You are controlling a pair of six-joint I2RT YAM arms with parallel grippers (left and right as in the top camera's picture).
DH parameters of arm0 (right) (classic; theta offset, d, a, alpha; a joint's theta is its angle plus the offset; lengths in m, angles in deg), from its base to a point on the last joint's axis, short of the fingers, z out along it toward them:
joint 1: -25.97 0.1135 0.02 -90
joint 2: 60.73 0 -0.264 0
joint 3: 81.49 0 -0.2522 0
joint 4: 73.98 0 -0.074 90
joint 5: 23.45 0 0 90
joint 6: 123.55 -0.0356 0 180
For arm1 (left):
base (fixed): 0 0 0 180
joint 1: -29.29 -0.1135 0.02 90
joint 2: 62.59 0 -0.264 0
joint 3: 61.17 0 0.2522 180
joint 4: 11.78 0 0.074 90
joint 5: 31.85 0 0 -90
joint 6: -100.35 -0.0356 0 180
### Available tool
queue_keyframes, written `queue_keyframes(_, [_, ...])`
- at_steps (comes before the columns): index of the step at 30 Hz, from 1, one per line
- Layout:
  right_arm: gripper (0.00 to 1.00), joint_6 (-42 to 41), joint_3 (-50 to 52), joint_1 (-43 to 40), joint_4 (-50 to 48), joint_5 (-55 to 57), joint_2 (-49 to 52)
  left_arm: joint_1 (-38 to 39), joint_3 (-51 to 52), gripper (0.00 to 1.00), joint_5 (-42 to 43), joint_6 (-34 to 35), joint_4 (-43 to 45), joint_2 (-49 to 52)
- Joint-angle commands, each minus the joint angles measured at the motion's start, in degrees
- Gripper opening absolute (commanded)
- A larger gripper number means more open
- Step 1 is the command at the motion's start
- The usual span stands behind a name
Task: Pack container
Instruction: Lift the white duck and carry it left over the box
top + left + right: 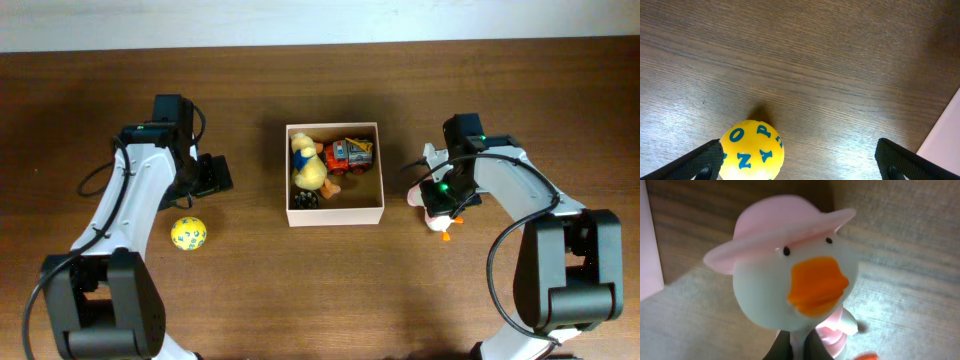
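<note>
The container (335,214) is a square white box with a brown inside, at the table's middle. It holds a yellow plush duck (308,163), a red-orange toy truck (348,155) and a small dark toy (305,199). My right gripper (437,200) is right of the box, shut on a white toy duck with a pink hat (790,275), its fingers (802,347) pinching the duck below the head. My left gripper (212,175) is open left of the box. A yellow ball with blue letters (752,151) lies on the table below its fingers (805,165).
The ball also shows in the overhead view (188,233), in front of the left arm. The box's white wall shows at the left edge of the right wrist view (647,245) and in the lower right corner of the left wrist view (945,137). The table is dark brown wood.
</note>
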Motion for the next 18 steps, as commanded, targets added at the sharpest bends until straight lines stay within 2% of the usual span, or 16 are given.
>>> queue_keyframes(1, [0.04, -1.05, -3.65, -0.24, 3.26, -0.83, -0.55, -0.13, 0.22, 0.99, 0.46, 0.35, 0.04, -1.84])
queue_keyframes(8, [0.04, -1.6, -19.32, -0.24, 16.33, -1.4, -1.55, -0.13, 0.22, 0.99, 0.46, 0.35, 0.07, -1.84])
queue_keyframes(12, [0.04, -1.6, -30.27, 1.38, 24.11, -5.84, -2.29, -0.13, 0.22, 0.99, 0.48, 0.35, 0.07, -1.84])
queue_keyframes(18, [0.04, -2.97, -38.73, 8.98, 26.21, -7.65, -3.08, -0.13, 0.22, 0.99, 0.66, 0.35, 0.07, -1.84])
